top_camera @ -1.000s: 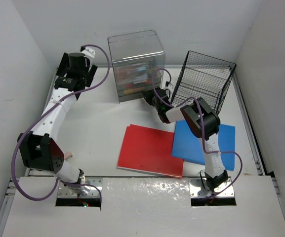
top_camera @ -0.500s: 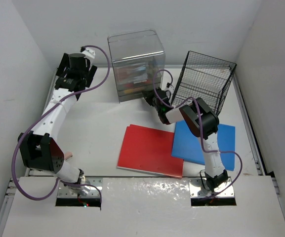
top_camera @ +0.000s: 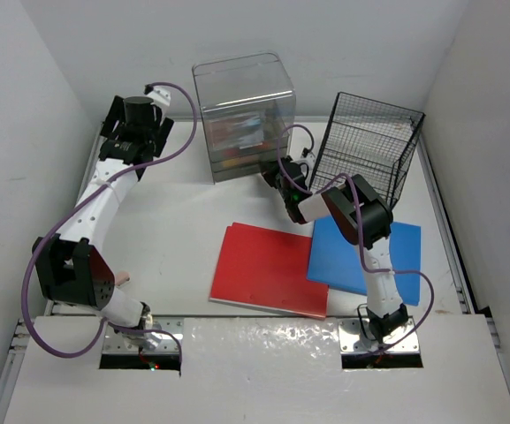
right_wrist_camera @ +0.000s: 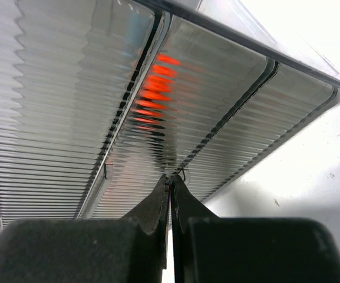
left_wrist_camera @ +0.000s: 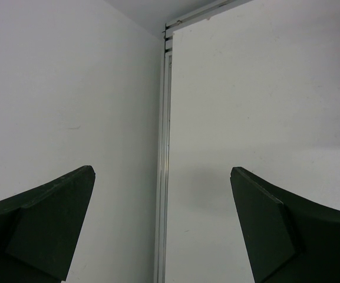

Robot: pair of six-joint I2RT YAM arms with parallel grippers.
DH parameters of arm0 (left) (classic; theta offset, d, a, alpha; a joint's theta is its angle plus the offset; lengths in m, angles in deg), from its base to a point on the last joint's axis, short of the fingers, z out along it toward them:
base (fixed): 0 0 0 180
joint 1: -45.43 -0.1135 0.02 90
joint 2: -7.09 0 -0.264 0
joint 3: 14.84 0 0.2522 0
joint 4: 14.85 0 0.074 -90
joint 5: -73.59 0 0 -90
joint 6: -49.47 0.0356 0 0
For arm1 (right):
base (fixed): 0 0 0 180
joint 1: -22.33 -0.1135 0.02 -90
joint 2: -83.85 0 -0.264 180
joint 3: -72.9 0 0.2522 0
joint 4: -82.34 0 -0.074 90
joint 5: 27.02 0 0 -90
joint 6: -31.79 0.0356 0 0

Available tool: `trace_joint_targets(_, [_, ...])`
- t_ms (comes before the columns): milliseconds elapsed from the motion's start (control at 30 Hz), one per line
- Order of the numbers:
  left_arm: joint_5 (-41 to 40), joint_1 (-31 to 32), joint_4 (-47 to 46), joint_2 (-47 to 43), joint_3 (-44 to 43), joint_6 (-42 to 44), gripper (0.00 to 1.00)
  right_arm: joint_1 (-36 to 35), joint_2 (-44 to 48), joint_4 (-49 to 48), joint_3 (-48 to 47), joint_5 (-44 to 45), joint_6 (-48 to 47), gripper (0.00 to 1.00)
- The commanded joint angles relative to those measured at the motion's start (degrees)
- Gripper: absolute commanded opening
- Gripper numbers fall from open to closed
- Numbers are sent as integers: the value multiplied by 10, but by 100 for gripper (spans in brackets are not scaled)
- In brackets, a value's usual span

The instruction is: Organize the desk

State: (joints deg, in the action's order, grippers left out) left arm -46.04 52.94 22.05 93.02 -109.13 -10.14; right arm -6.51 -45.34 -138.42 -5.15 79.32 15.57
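Top external view: the white surface (top_camera: 184, 221) fills the space between the upright white wall panels (top_camera: 51, 97), stretching from the arms' bases at the near edge to the far wall, with thin metal rails (left_wrist_camera: 161, 177) along its sides. Near its middle lies a flat red folder (top_camera: 270, 269), and a flat blue folder (top_camera: 361, 252) lies just to its right, their edges meeting; the right arm crosses above the blue one. At the far side stands a clear plastic drawer unit (top_camera: 243, 115) with red and orange things showing dimly inside it. Just to the right of the unit stands a black wire basket (top_camera: 365, 141), close to the far right corner. The right tool (right_wrist_camera: 171, 180) reaches to the front of the drawer unit, its fingers pressed fully together, their tips at the seam between two ribbed drawer fronts. Whether anything is pinched between them cannot be told. The left tool (left_wrist_camera: 162, 174) hangs over the far left corner of the surface with its jaws spread wide and nothing between them, pointing at the rail where the surface meets the left wall panel.
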Motion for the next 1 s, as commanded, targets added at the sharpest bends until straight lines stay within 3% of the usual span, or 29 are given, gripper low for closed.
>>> trace_joint_targets(0, [-10,-4,-30,-8,6,5,100,7,2,-21,-11,12,-2,0])
trace_joint_targets(133, [-8,-4,-29,-8,6,5,100,7,9,-13,-10,-2,-26,0])
trace_joint_targets(233, [-5,-4,-27,-8,6,5,100,-4,34,30,-21,-24,-134,0])
trace_joint_targets(567, [-5,-4,-27,-9,13,11,100,-82,110,138,-7,-7,-676,27])
trace_joint_targets(600, [-6,-5,-27,-10,14,12,100,-86,111,144,-7,-10,-724,33])
trace_joint_targets(633, [-8,-4,-28,-11,14,13,100,-96,112,143,-3,-17,-838,36])
trace_joint_targets(700, [-10,-4,-28,-12,15,16,99,-107,114,135,4,-8,-947,43])
trace_joint_targets(733, [-10,-4,-28,-12,16,17,100,-114,112,135,5,-3,-1047,47])
trace_joint_targets(833, [-15,-4,-29,-13,17,20,100,-118,98,154,4,-7,-1201,51])
trace_joint_targets(967, [-18,-5,-30,-11,17,22,100,-120,59,97,-1,31,-1320,51])
